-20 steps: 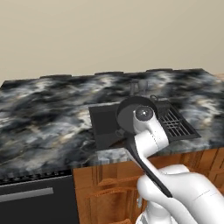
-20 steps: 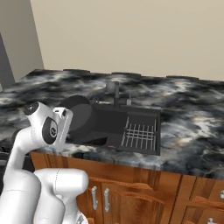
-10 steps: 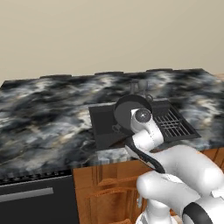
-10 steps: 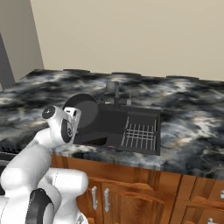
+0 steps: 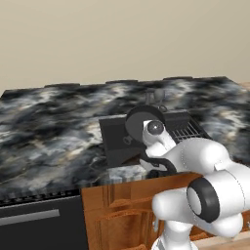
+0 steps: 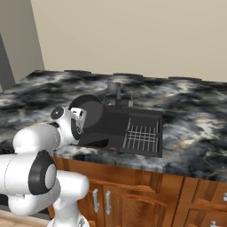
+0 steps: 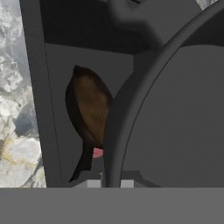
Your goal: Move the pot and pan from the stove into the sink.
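The pot is a round dark vessel tilted on its side above the left part of the sink. My gripper is shut on its rim, and the pot's grey body looms at the right of the hand view. From the right base the pot hangs over the sink just beyond my hand. The pan, brown inside with a black handle, lies down in the basin to the pot's left.
A slim grey faucet rises behind the basin. A wire rack covers the basin's right half. Marbled countertop surrounds the sink. Wooden cabinets stand below, with a black oven front at lower left.
The arm has folded lower and forward, carrying the pot a little farther over the sink. The grip on the rim has stayed shut.
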### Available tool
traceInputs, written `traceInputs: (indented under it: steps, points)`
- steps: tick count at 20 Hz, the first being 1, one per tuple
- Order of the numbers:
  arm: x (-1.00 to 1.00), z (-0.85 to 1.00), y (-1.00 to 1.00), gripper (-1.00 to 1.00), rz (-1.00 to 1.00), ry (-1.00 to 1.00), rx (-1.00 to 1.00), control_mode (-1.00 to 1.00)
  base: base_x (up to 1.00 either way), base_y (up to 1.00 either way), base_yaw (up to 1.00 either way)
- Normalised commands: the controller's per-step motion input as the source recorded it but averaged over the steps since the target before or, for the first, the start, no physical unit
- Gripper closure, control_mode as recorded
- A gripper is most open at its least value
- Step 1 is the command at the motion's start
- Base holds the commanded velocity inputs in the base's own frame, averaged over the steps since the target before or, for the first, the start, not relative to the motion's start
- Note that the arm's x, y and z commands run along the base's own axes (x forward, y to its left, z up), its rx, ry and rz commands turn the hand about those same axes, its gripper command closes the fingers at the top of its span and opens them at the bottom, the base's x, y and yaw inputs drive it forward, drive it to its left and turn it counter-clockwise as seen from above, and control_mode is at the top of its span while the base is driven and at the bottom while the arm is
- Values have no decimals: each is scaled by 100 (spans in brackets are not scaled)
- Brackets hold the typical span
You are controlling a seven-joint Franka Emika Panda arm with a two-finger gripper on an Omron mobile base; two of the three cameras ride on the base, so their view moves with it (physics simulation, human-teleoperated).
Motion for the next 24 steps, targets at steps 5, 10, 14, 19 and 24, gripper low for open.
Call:
traceInputs:
  steps: [5, 10, 14, 19, 24]
  points:
    - [11, -3, 0, 100, 0, 7, 0, -100, 0, 0, 0]
    - [21, -1, 0, 100, 0, 29, 0, -100, 0, 0, 0]
    - [17, 0, 0, 100, 0, 22, -1, -100, 0, 0, 0]
    - [2, 0, 0, 100, 0, 2, 0, -100, 0, 0, 0]
    - [19, -21, 8, 100, -2, 7, -4, -100, 0, 0, 0]
